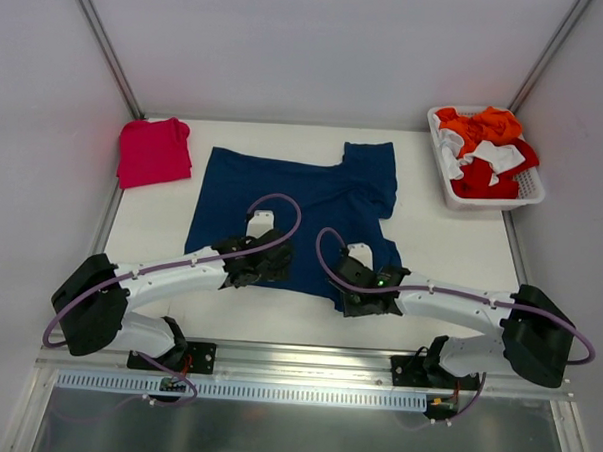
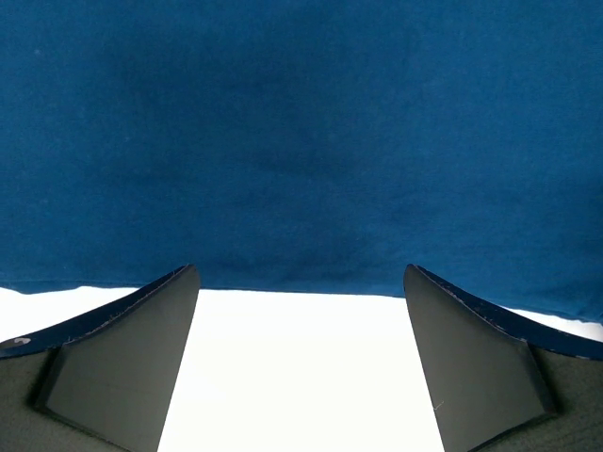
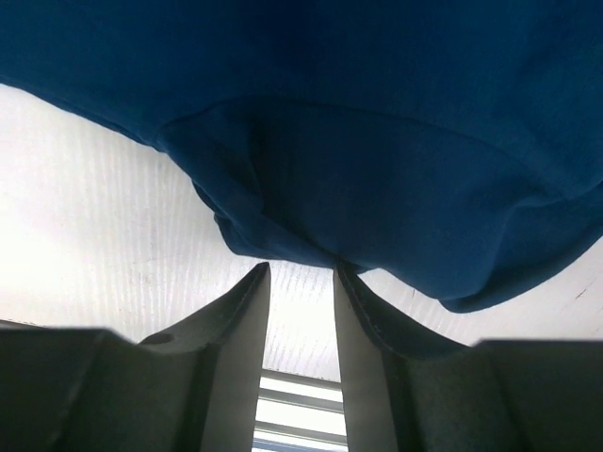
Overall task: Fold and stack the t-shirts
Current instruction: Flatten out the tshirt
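Left gripper [image 2: 301, 275]: jaws wide, at near hem of large dark navy blue cloth t-shirt [image 1: 313, 191]. Right gripper [image 3: 301, 267]: jaws narrow, at that hem's bunched fold.

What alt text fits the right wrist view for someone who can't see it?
A bunched fold of the navy t-shirt hangs down to the tips of the right gripper, whose jaws stand narrowly apart; a grip cannot be confirmed. White table shows at left.
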Controlling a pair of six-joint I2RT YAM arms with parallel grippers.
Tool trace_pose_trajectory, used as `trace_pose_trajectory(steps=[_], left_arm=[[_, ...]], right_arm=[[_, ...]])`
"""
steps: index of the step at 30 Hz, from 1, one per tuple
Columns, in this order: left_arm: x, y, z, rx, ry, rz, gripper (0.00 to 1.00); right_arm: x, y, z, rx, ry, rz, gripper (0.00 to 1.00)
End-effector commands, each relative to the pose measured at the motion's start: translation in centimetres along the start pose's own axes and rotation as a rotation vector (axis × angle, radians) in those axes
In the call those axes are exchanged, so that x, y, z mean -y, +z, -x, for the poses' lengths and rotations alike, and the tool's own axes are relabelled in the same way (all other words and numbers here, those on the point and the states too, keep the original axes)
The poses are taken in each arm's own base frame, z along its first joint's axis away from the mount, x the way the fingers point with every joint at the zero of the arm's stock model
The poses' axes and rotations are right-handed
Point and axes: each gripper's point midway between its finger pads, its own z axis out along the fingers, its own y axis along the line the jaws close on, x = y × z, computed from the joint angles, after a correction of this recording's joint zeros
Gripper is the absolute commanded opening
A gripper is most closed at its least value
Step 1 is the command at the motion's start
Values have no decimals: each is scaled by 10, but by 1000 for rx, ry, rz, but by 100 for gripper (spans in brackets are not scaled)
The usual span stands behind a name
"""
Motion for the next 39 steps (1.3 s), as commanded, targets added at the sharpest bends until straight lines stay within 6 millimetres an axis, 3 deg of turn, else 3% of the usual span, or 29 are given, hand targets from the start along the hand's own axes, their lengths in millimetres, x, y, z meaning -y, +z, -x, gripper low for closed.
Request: trace_pose_trajectory(steps=[1,5,14,21,23,24,25,26,34,39], left_arm=[[1,-6,4,29,0,-19,92],[2,-6,4,28,-2,-25,92],[-1,-12,7,45,-1,-39,93],[0,-15,13,62,3,-47,93],[1,-14,13,60,6,-45,93],[1,-14,13,60,7,-43,93],[1,-14,13,60,7,-43,93],[1,-14,13,60,8,-41,93],[1,-13,14,61,16,-37,93],[2,-13,14,60,21,-38,93]], right_arm=[[-8,-12,24,73,2,7,37],[-9,-15,30,75,-20,-4,39],[-16,9,7,-7,-18,13,36],[-13,6,3,-8,-10,16,36],[-11,4,2,-6,-7,12,30],[-11,4,2,-6,-10,12,12],[-10,3,1,-10,-12,10,3],[-9,2,0,-13,-14,11,1],[-26,-19,3,15,-29,71,0],[-49,-30,0,20,-54,114,1]])
